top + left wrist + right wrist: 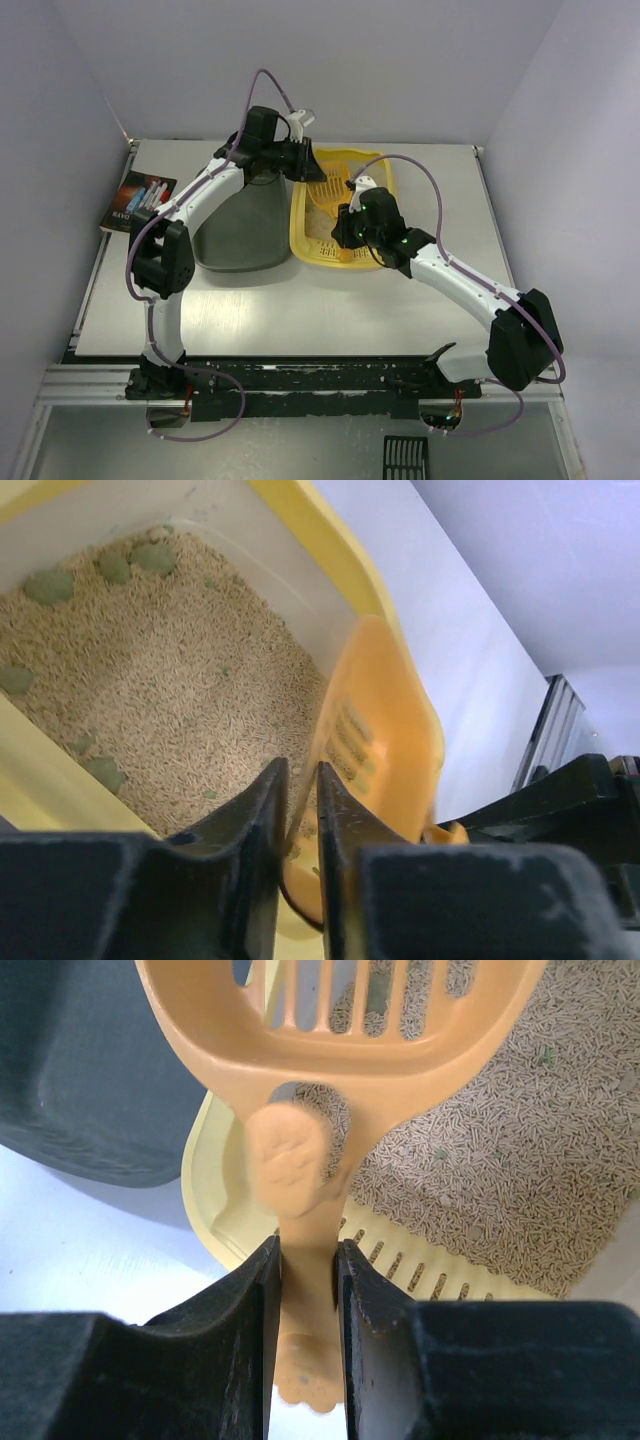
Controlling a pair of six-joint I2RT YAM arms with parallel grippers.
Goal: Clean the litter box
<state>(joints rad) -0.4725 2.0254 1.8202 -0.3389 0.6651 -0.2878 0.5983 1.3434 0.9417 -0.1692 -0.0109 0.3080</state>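
The yellow litter box (300,235) lies mid-table, holding beige litter (150,680) with green clumps (50,585). My right gripper (348,228) hangs over its near slotted ledge (440,1270). That gripper (305,1245) is shut on the handle of the orange slotted scoop (340,1050). The scoop's head (328,190) reaches toward the far end, and it looks blurred. My left gripper (300,160) sits at the box's far-left corner. Its jaws (300,770) stand almost together on a thin orange edge that is part of the scoop's head (330,550). The scoop's edge stands between the fingertips.
A dark grey-green tray (240,230) lies against the litter box's left side, also showing as the tray (80,1060) in the right wrist view. A printed booklet (138,200) rests at the table's left edge. A black slotted piece (405,458) lies below the arm bases.
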